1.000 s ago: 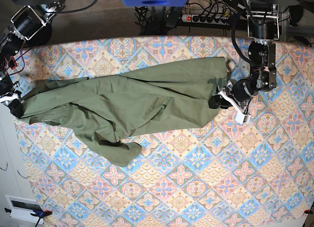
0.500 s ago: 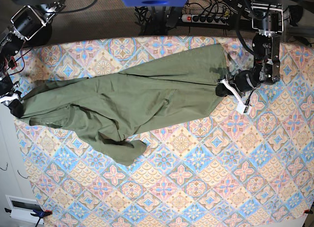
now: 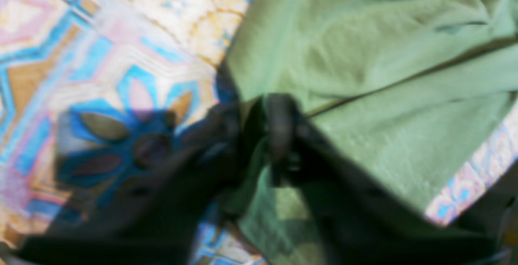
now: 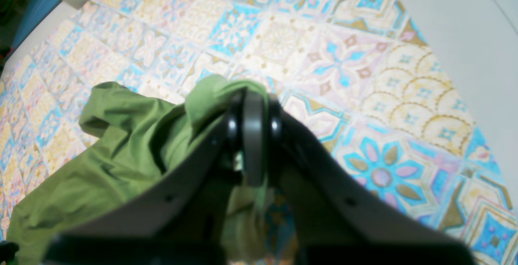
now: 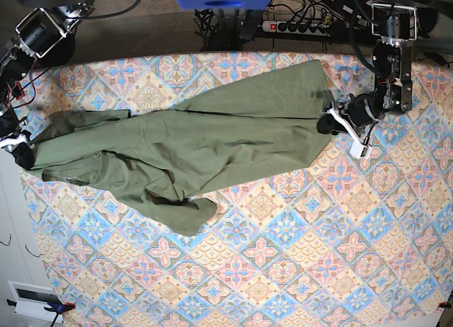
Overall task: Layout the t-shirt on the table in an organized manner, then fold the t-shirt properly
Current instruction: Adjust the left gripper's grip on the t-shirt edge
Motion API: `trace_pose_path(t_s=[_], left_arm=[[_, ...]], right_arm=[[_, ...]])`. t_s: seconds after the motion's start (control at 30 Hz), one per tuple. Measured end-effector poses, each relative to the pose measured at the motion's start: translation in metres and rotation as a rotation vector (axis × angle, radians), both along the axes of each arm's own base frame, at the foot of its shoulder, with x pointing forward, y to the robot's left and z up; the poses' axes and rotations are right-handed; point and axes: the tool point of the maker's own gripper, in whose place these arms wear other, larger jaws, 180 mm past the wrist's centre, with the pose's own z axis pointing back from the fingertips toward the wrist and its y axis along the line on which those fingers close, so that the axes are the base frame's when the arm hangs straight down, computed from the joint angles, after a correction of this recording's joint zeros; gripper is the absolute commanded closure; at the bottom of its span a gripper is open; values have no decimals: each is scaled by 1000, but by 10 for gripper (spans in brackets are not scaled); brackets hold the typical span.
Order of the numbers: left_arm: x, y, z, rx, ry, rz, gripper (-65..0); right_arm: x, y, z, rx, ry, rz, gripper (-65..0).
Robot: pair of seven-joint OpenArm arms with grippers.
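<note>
The olive-green t-shirt [image 5: 191, 139] lies stretched across the upper half of the table [image 5: 283, 270], rumpled, with a folded flap hanging toward the lower left. My left gripper [image 5: 327, 123] is shut on the shirt's right edge; the blurred left wrist view shows its jaws [image 3: 275, 135] pinching the green cloth [image 3: 364, 75]. My right gripper [image 5: 21, 156] is shut on the shirt's left end at the table's left edge; in the right wrist view its jaws [image 4: 253, 135] clamp a bunch of green fabric [image 4: 121, 151].
A power strip [image 5: 301, 26] and cables lie on the floor behind the table. The table's left edge [image 5: 21, 199] runs just beside my right gripper. The patterned cloth is bare across the lower half [image 5: 297, 256].
My left gripper has pulled the shirt's right edge up and to the right, drawing the cloth tauter. The lower flap slid a little right. My right gripper has held still.
</note>
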Motion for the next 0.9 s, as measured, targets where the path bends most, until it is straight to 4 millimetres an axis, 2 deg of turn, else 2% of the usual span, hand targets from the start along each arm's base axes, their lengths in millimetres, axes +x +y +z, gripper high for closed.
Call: trace_pose_path(t_s=[0.1,0.17,0.4,0.73,0.8,0.9], left_arm=[[-6,-4,0,-14,11,-14,-363],[-7,-6,1,-28,12,-27,-408],[-11,3,0,2,27,-35,-410],[-31,-13,-3,96,37,-190,-409],[-43,-16,-2,103,54,-225,-388],[-47,-16,-3,102,57,-225,-311]], right_arm=[[-1,0,-1,0,2,0,-7],[0,0,0,0,1,0,-7],[0,0,0,0,1,-1,-7],[0,0,0,1,-1,-1,-7],[-1,0,0,1,0,-3,-7],[0,0,0,0,-1,-1,-7]])
